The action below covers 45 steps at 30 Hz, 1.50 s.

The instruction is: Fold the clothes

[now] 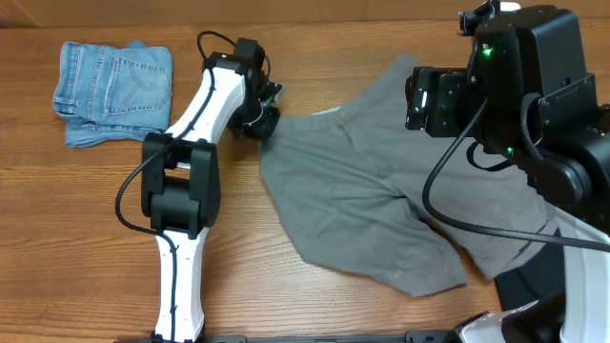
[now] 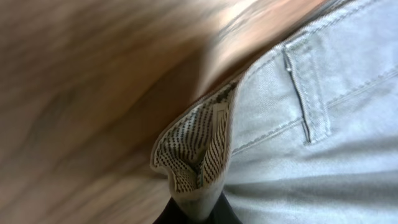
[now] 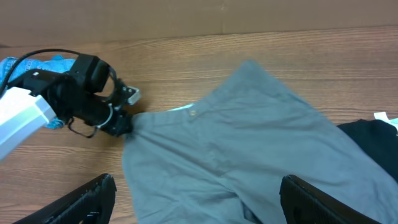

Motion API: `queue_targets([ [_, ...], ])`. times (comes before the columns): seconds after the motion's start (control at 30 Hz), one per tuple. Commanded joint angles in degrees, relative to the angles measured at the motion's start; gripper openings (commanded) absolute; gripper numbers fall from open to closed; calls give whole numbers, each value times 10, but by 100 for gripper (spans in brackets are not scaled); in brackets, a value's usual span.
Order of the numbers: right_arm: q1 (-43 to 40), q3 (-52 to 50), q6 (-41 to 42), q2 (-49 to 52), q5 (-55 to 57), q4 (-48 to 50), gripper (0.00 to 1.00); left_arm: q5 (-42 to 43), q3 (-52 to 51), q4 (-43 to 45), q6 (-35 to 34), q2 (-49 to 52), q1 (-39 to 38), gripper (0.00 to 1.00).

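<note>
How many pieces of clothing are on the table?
3: grey shorts spread in the middle, folded denim garment far left, black garment near right, partly hidden. Others may be hidden.

- Overhead: straight down, far, whole table (image 1: 362,38).
- Left wrist: very close on shorts (image 2: 323,124) waistband corner.
- Right wrist: oblique, facing left gripper (image 3: 126,121) at same corner.

white left arm (image 1: 205,105) with black joints and cables; black right arm (image 1: 534,76), green lights

Denim garment (image 1: 112,90) left of shorts (image 1: 372,200)
</note>
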Motion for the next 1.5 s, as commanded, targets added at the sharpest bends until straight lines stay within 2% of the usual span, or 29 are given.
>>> queue_targets([
  [0.0, -4, 3, 5, 0, 5, 1, 88, -127, 48, -51, -64, 9, 70, 4],
  [0.1, -7, 3, 5, 4, 10, 1, 88, -130, 91, -98, -94, 6, 139, 4],
  [0.2, -15, 3, 16, 8, 12, 1, 88, -107, 130, -139, -95, 2, 197, 4],
  [0.33, -37, 3, 33, 21, 12, 1, 89, -5, 167, -176, -72, -18, 257, 6],
  [0.37, -45, 2, 38, 27, 10, 1, 89, 24, 174, -181, -64, -27, 266, 11],
  [0.4, -55, -1, 43, 33, 10, 1, 89, 38, 178, -185, -61, -36, 272, 22],
  [0.47, -77, -10, 59, 47, 5, 1, 90, 46, 183, -190, -56, -63, 280, 36],
  [0.57, -119, -45, 63, 71, -28, 1, 93, 49, 183, -190, -52, -106, 279, 62],
  [0.63, -149, -80, 63, 88, -56, 1, 93, 53, 183, -190, -52, -132, 274, 68],
  [0.87, -244, -284, 62, 138, -124, 47, 93, 53, 183, -193, -52, -211, 247, 72],
  [0.97, -275, -393, 58, 140, -152, 102, 86, 55, 183, -193, -52, -227, 232, 74],
  [1.0, -289, -456, 58, 140, -169, 140, 83, 61, 183, -195, -47, -232, 218, 74],
  [1.07, -297, -519, 24, 140, -208, 199, 79, 67, 183, -198, -38, -232, 203, 74],
  [1.17, -297, -591, -20, 140, -245, 281, 79, 62, 183, -199, -32, -230, 179, 74],
  [1.33, -292, -668, -31, 140, -246, 397, 79, 60, 182, -197, -22, -230, 157, 73],
  [1.47, -292, -704, -35, 140, -243, 455, 60, 61, 182, -201, -22, -230, 155, 73],
])
